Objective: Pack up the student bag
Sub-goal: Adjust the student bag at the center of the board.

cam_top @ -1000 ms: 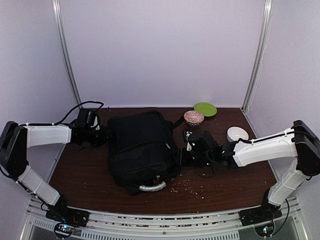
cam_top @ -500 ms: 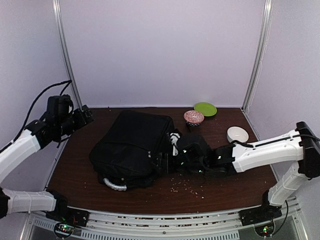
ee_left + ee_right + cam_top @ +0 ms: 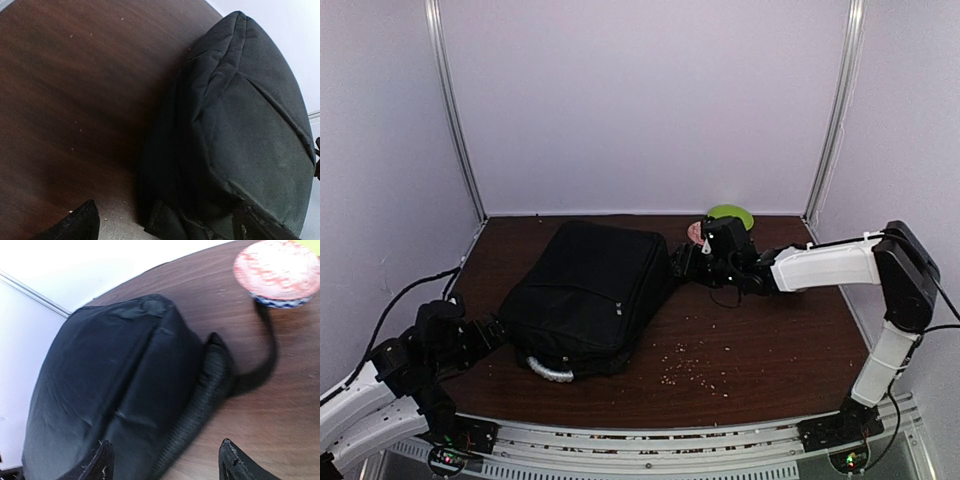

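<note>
The left claw [image 3: 122, 227] now hangs wide and empty, with the student bag [image 3: 240, 135] just ahead of it. The right claw [image 3: 165, 467], also spread and empty, has backed off, the bag directly in front. Both have let go, so the bag lies zipped, likely packed.

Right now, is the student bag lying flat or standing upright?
Lying flat: the student bag rests broad side up on the table.

Green plate [image 3: 732, 213] beside pink bowl [image 3: 277, 270]; crumbs [image 3: 692, 368] scattered.
</note>
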You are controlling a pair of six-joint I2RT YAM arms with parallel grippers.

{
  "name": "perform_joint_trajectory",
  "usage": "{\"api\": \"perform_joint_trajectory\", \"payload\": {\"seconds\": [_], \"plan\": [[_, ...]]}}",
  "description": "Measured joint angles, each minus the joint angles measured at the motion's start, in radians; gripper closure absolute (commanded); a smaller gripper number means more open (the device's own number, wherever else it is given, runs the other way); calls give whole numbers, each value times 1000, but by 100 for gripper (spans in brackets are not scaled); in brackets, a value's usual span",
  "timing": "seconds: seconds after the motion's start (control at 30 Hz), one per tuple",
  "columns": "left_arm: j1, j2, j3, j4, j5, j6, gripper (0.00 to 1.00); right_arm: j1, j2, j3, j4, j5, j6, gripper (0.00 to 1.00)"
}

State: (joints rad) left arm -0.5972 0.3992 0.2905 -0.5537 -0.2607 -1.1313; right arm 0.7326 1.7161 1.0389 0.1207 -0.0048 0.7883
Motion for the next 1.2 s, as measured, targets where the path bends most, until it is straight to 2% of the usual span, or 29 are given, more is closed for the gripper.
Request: {"api": "perform_joint_trajectory", "payload": {"seconds": [0.13,0.27,0.37,0.5,0.57,0.6,0.73,0.93,1.03,1.1,1.2], "plan": [[-19,-58,-64,2,-6,-83,2,1,134,121,50,-57,81,31],[-20,-52,-77,32,-24,-121,3,2,245,192,105,-104,180,38],[-19,-7,-84,82,-32,-129,5,2,301,214,132,-127,236,56],[16,103,-88,183,-8,-120,11,2,307,219,159,-136,281,89],[57,163,-88,239,19,-105,15,2,303,212,177,-134,291,99],[85,197,-88,272,37,-94,17,2,298,202,191,-133,294,100],[167,340,-67,382,82,-37,22,9,253,111,266,-128,320,100],[195,615,134,440,107,85,25,25,124,-97,353,-101,350,98],[195,711,219,468,129,136,23,34,39,-192,349,-77,343,73],[195,742,260,469,135,169,17,40,-19,-230,309,-60,326,59],[195,709,300,430,125,218,7,64,-110,-263,218,-26,274,51]]}}
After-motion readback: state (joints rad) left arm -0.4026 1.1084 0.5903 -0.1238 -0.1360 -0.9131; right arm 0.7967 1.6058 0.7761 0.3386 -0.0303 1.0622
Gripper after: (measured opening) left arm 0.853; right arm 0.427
